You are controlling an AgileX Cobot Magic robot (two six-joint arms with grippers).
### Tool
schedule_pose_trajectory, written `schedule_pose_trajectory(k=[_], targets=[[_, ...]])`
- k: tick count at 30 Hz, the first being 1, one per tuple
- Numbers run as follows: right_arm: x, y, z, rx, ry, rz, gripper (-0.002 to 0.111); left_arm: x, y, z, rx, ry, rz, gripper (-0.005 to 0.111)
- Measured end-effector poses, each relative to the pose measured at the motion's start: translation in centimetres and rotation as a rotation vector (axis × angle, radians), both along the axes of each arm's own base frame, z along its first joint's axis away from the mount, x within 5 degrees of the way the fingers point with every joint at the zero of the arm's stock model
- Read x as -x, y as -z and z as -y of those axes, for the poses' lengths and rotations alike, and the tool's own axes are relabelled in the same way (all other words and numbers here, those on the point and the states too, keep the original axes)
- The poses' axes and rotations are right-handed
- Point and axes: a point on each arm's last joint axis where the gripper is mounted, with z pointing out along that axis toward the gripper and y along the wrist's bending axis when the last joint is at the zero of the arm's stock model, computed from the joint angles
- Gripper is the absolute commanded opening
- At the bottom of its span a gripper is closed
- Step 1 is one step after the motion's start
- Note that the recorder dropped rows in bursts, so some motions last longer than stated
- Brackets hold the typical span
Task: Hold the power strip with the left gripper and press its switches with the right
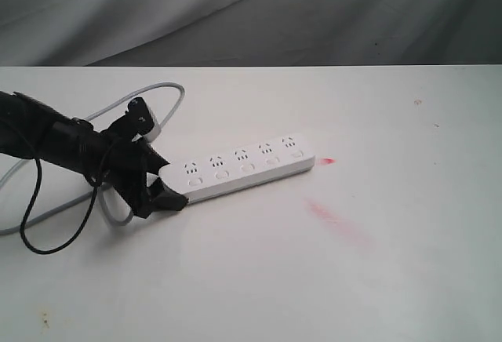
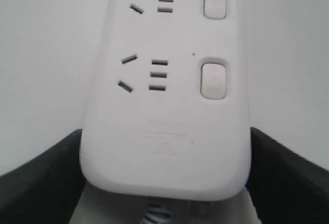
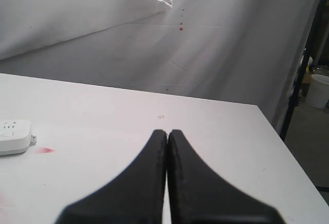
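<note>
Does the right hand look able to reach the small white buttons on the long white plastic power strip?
Likely yes: the buttons face up uncovered, the left hand holds only the cord end of the power strip, and bare table lies before the shut right hand.

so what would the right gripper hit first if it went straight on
Probably nothing near: the right gripper points over the table, missing the power strip, toward the grey backdrop; depth unclear.

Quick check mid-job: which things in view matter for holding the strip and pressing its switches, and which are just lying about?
For the job: power strip; its switches; left pincer, around the strip's cord end; right pincer, shut.
Just there: red smudges on the table; grey backdrop cloth; pale bucket beyond the table.
</note>
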Motion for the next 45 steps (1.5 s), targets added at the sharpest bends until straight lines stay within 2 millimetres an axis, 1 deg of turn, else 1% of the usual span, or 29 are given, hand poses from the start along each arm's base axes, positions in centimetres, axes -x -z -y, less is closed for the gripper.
schedule_pose_trajectory(k=[2,5,7,10,12,13,14,15,16,17,18,19,20,21,22,23,25,26,28,29,30,31,34,37,40,42,43,44,45], targets=[[0.0,0.0,0.0,0.0,0.0,0.0,0.0,0.4,0.0,0.2,-0.001,0.086,0.007,0.095],[0.0,0.0,0.0,0.0,0.0,0.0,0.0,1.0,0.0,0.3,-0.012,0.195,0.015,0.105],[0.0,0.0,0.0,0.0,0.0,0.0,0.0,1.1,0.1,0.3,-0.019,0.223,0.016,0.105],[0.0,0.0,0.0,0.0,0.0,0.0,0.0,1.2,-0.7,0.4,-0.01,0.238,0.026,0.105],[0.0,0.0,0.0,0.0,0.0,0.0,0.0,1.4,-3.3,0.6,0.012,0.267,0.082,0.105],[0.0,0.0,0.0,0.0,0.0,0.0,0.0,1.6,-6.1,0.8,0.021,0.269,0.147,0.105],[0.0,0.0,0.0,0.0,0.0,0.0,0.0,2.0,-9.4,0.8,0.035,0.226,0.2,0.105],[0.0,0.0,0.0,0.0,0.0,0.0,0.0,2.2,-10.8,0.8,0.047,0.193,0.207,0.105],[0.0,0.0,0.0,0.0,0.0,0.0,0.0,3.1,-14.1,0.8,0.076,0.12,0.231,0.105],[0.0,0.0,0.0,0.0,0.0,0.0,0.0,3.5,-15.4,0.7,0.089,0.088,0.24,0.105],[0.0,0.0,0.0,0.0,0.0,0.0,0.0,4.8,-18.4,0.7,0.109,0.04,0.278,0.105],[0.0,0.0,0.0,0.0,0.0,0.0,0.0,5.5,-19.8,0.7,0.115,0.027,0.305,0.104],[0.0,0.0,0.0,0.0,0.0,0.0,0.0,6.9,-22.4,0.7,0.131,0.002,0.358,0.104],[0.0,0.0,0.0,0.0,0.0,0.0,0.0,7.6,-23.4,0.7,0.137,-0.006,0.38,0.099],[0.0,0.0,0.0,0.0,0.0,0.0,0.0,8.9,-25.2,0.7,0.153,-0.023,0.422,0.094],[0.0,0.0,0.0,0.0,0.0,0.0,0.0,9.6,-26.1,0.7,0.163,-0.035,0.437,0.086],[0.0,0.0,0.0,0.0,0.0,0.0,0.0,11.5,-28.3,0.7,0.189,-0.065,0.479,0.053],[0.0,0.0,0.0,0.0,0.0,0.0,0.0,12.6,-29.3,0.6,0.198,-0.081,0.496,0.04],[0.0,0.0,0.0,0.0,0.0,0.0,0.0,14.0,-30.4,0.6,0.208,-0.1,0.515,0.017],[0.0,0.0,0.0,0.0,0.0,0.0,0.0,14.7,-30.9,0.5,0.211,-0.11,0.52,0.0],[0.0,0.0,0.0,0.0,0.0,0.0,0.0,15.8,-31.7,0.5,0.228,-0.135,0.522,0.001],[0.0,0.0,0.0,0.0,0.0,0.0,0.0,16.4,-32.1,0.5,0.241,-0.143,0.524,0.001],[0.0,0.0,0.0,0.0,0.0,0.0,0.0,19.4,-33.7,0.7,0.264,-0.122,0.56,0.001],[0.0,0.0,0.0,0.0,0.0,0.0,0.0,21.5,-34.9,0.7,0.272,-0.119,0.626,0.001],[0.0,0.0,0.0,0.0,0.0,0.0,0.0,22.7,-35.7,0.4,0.264,-0.148,0.695,0.001],[0.0,0.0,0.0,0.0,0.0,0.0,0.0,24.4,-36.3,-0.3,0.227,-0.238,0.751,0.001],[0.0,0.0,0.0,0.0,0.0,0.0,0.0,26.0,-36.3,-0.9,0.2,-0.317,0.758,0.001],[0.0,0.0,0.0,0.0,0.0,0.0,0.0,26.9,-36.1,-1.3,0.182,-0.365,0.758,0.001],[0.0,0.0,0.0,0.0,0.0,0.0,0.0,28.6,-35.4,-2.1,0.136,-0.46,0.757,0.001]])
